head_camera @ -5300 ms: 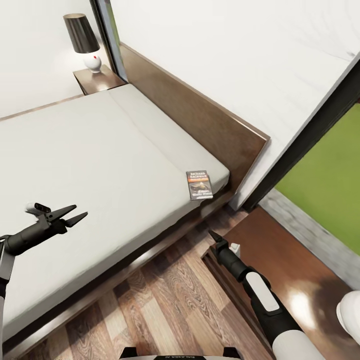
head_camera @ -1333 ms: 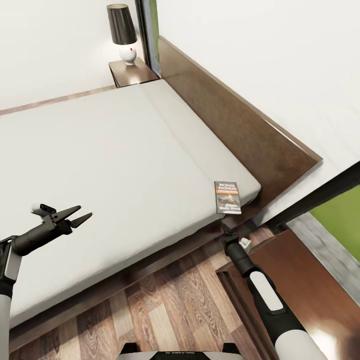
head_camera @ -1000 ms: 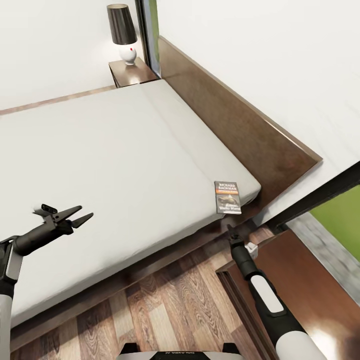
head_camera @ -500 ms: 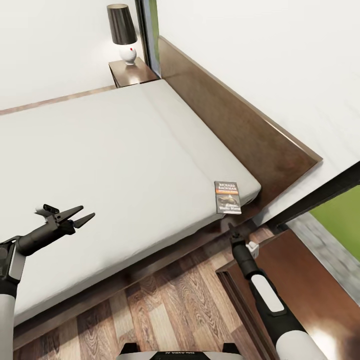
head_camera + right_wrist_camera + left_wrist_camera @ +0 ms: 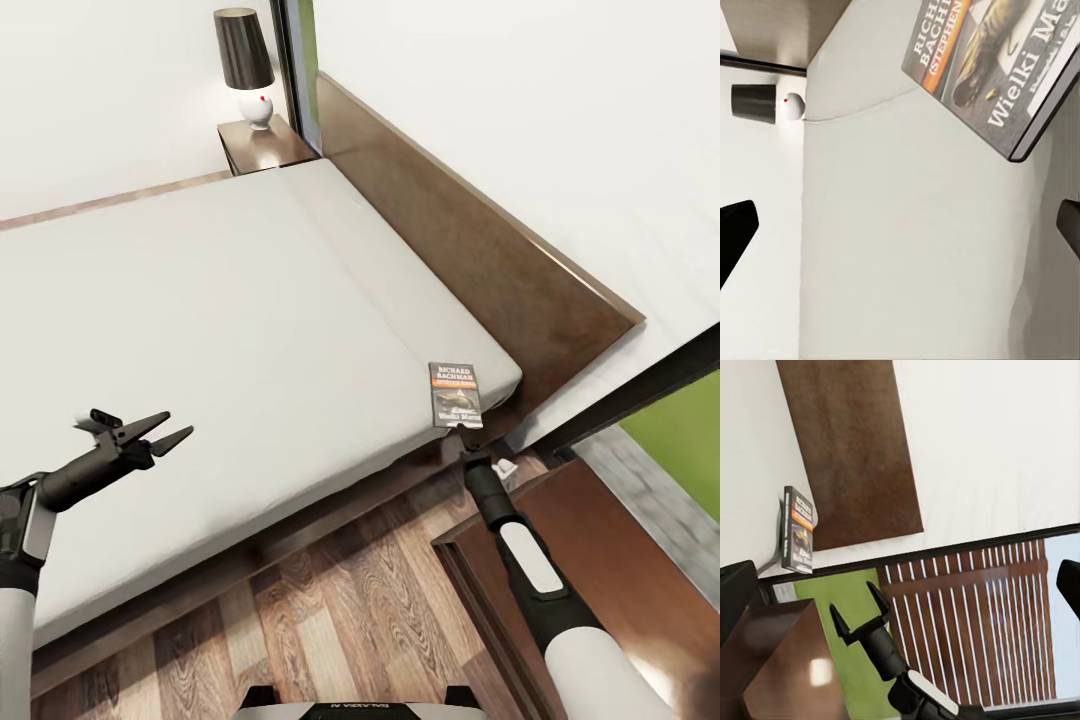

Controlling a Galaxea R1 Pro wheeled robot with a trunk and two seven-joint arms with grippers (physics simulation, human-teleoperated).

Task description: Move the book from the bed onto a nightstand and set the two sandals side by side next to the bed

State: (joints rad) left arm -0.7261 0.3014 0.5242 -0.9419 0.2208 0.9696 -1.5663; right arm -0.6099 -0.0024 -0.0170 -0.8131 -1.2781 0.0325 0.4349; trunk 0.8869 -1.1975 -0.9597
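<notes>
The book [image 5: 455, 394], dark with an orange band, lies flat at the near corner of the bed's pale mattress [image 5: 220, 320], close to the headboard [image 5: 470, 250]. My right gripper [image 5: 463, 435] is open just short of the book's near edge, its tips at the mattress edge. The right wrist view has the book [image 5: 997, 60] close ahead and the fingertips [image 5: 735, 229] spread wide. My left gripper [image 5: 160, 433] hovers open over the mattress's near side, holding nothing. From the left wrist, the book [image 5: 798, 529] and the open right gripper [image 5: 856, 604] are visible. The sandals are out of view.
One nightstand [image 5: 610, 570] stands under my right arm at the bed's near side. The other nightstand [image 5: 268, 148] carries a black-shaded lamp [image 5: 245, 65] beyond the bed. Wood-plank floor [image 5: 330, 610] runs along the bed frame. A dark window frame [image 5: 640, 390] is at the right.
The view shifted toward the bed early on. In the last second my right gripper moved forward from over the nightstand's edge to the book's near edge. My left gripper drifted slightly to the right.
</notes>
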